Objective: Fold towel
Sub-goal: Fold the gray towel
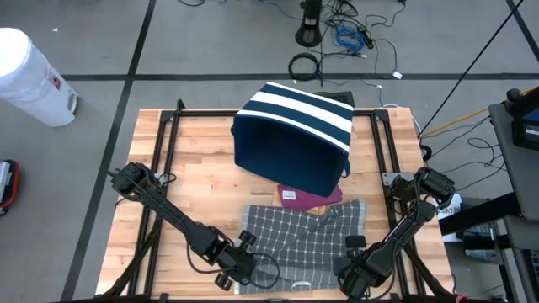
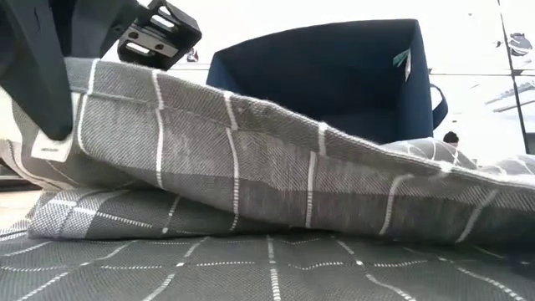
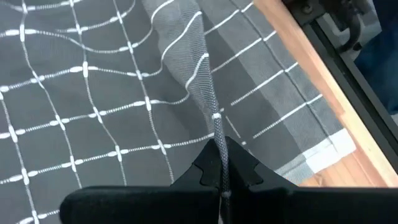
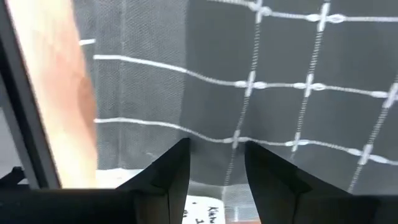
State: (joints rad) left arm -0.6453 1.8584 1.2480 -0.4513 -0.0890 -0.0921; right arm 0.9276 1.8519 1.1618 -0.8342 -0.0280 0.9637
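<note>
towel (image 1: 307,236): we see it grey-checked at the table's (image 1: 202,168) near edge, before the bin (image 1: 295,139)
left gripper (image 3: 219,180): we see it pinched on a towel fold
right gripper (image 4: 216,165): we see it parted above the towel, holding nothing

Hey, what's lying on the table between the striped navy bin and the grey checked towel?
In the high view, a magenta cloth carrying a small white label lies between the navy bin and the grey towel, tucked partly under the bin.

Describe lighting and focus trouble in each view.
Low view: backlit, background blown white, towel fills the frame, its near folds soft. High view: even light, no glare. Left wrist view: towel sharp. Right wrist view: own fingers blurred, towel weave slightly soft.
</note>
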